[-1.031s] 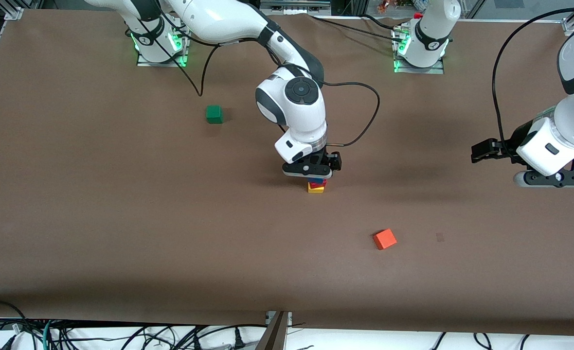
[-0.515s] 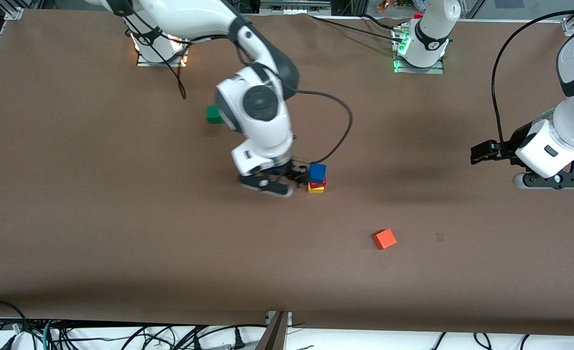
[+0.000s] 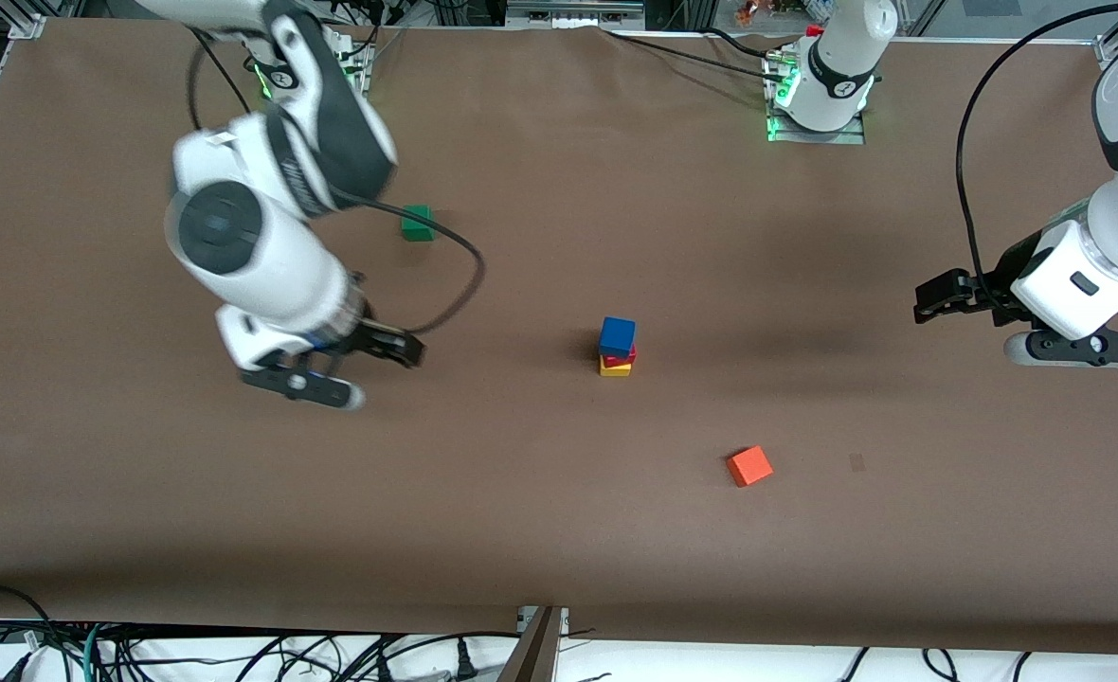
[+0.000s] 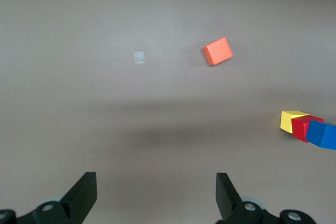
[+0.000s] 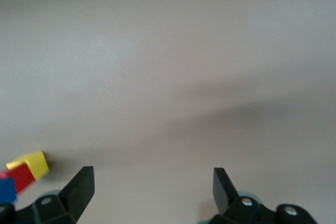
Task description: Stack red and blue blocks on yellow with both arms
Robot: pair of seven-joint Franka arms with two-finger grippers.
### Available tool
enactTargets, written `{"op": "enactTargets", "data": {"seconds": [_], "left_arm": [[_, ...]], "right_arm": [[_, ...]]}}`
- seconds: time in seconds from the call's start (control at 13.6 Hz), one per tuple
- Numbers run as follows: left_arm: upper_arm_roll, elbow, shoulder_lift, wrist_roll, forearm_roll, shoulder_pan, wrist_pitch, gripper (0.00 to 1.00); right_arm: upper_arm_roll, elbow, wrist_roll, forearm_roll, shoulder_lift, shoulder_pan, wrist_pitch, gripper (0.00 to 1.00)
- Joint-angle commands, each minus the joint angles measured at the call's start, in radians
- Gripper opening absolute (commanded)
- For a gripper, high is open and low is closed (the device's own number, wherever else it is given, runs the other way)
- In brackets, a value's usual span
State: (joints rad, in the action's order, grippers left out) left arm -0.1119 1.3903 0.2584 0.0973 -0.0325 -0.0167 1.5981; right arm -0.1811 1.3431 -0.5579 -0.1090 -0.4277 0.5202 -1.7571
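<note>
The blue block (image 3: 617,335) sits on the red block (image 3: 622,357), which sits on the yellow cube (image 3: 615,368), a stack of three in the middle of the table. My right gripper (image 3: 303,386) is open and empty, well away from the stack toward the right arm's end. Its wrist view shows the open gripper (image 5: 152,190) over bare table, with the yellow (image 5: 33,164), red (image 5: 18,177) and blue (image 5: 6,190) cubes at the edge. My left gripper (image 3: 1080,355) is open and empty and waits at the left arm's end. It shows open in its wrist view (image 4: 156,192), with the stack (image 4: 304,127) off to the side.
A green cube (image 3: 417,223) lies farther from the front camera than the stack, toward the right arm's end. An orange cube (image 3: 749,465) lies nearer to the front camera, toward the left arm's end, and shows in the left wrist view (image 4: 218,51).
My right gripper has let go of the blue block on top of the stack and swung away toward the right arm's end. The left arm has barely moved.
</note>
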Motion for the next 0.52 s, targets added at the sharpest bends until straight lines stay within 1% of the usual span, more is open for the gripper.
{"op": "enactTargets", "data": {"seconds": [0.0, 0.07, 0.15, 0.22, 0.29, 0.37, 0.44], "left_arm": [[0.001, -0.036, 0.059, 0.004, -0.024, 0.000, 0.000, 1.00], [0.001, -0.057, 0.079, 0.005, -0.023, -0.002, 0.011, 1.00], [0.005, -0.065, 0.088, 0.005, -0.020, -0.003, 0.013, 1.00], [0.006, -0.066, 0.088, 0.005, -0.021, -0.011, 0.014, 1.00], [0.008, -0.068, 0.085, 0.005, -0.021, -0.014, 0.014, 1.00], [0.011, -0.082, 0.084, 0.005, -0.020, -0.017, 0.014, 1.00], [0.011, -0.100, 0.084, 0.005, -0.017, -0.019, 0.011, 1.00]], "right_arm": [[-0.041, 0.298, 0.100, -0.015, 0.271, 0.009, -0.035, 1.00], [-0.043, 0.376, 0.120, -0.014, 0.349, -0.003, -0.041, 1.00], [-0.043, 0.428, 0.163, -0.009, 0.406, -0.031, -0.041, 1.00], [-0.053, 0.444, 0.227, -0.002, 0.438, -0.044, -0.030, 1.00], [-0.079, 0.439, 0.266, 0.003, 0.448, -0.048, -0.010, 1.00], [-0.077, 0.439, 0.313, 0.006, 0.455, -0.090, 0.001, 1.00], [-0.031, 0.436, 0.382, 0.009, 0.461, -0.171, 0.007, 1.00]]}}
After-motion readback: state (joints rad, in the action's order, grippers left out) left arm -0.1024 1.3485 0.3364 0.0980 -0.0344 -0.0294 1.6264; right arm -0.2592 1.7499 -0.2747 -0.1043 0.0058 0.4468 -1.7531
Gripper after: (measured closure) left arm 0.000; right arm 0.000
